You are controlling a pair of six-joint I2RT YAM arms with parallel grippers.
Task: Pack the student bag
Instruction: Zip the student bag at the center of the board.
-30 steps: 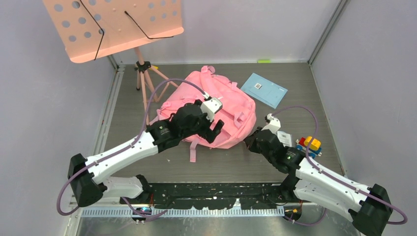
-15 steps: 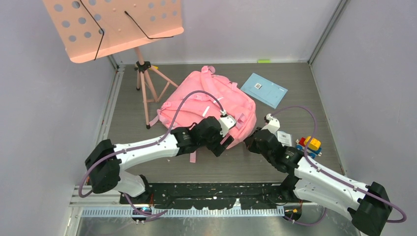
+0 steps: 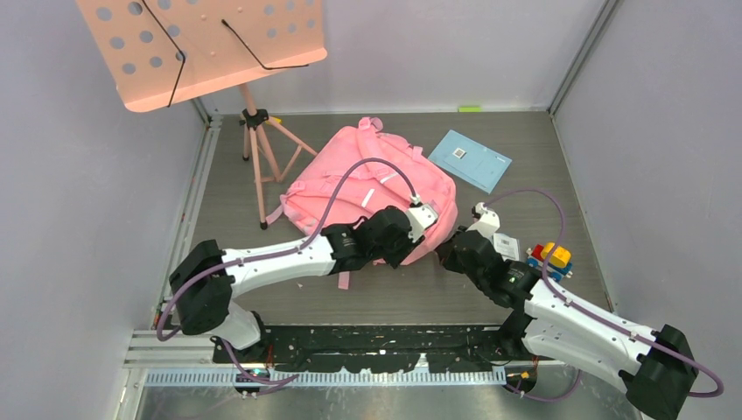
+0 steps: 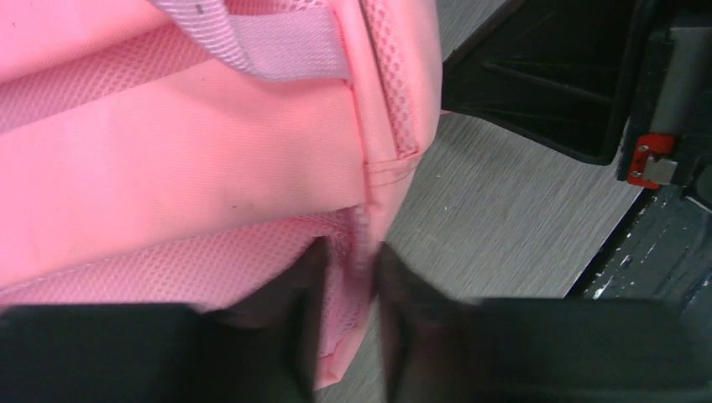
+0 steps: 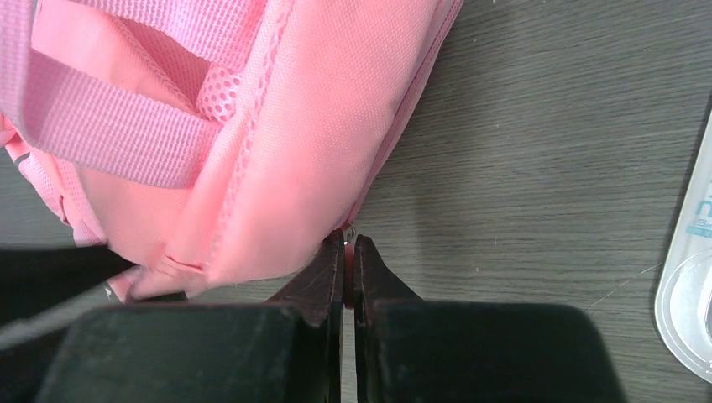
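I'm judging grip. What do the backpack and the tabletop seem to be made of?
Backpack: soft matte woven fabric with mesh panels; the weave and holes show up close. Tabletop: probably grey wood-look laminate, matte; printed-looking grain streaks, though it could be real wood.

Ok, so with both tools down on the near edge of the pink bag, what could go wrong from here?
First, the right tool pinches only a small tab, seemingly the zip pull; that slim hold could slip once it pulls. Second, the left tool straddles a thin mesh edge of the student bag, and a firm grip isn't evident, so the soft bag may drag along the table instead of opening.
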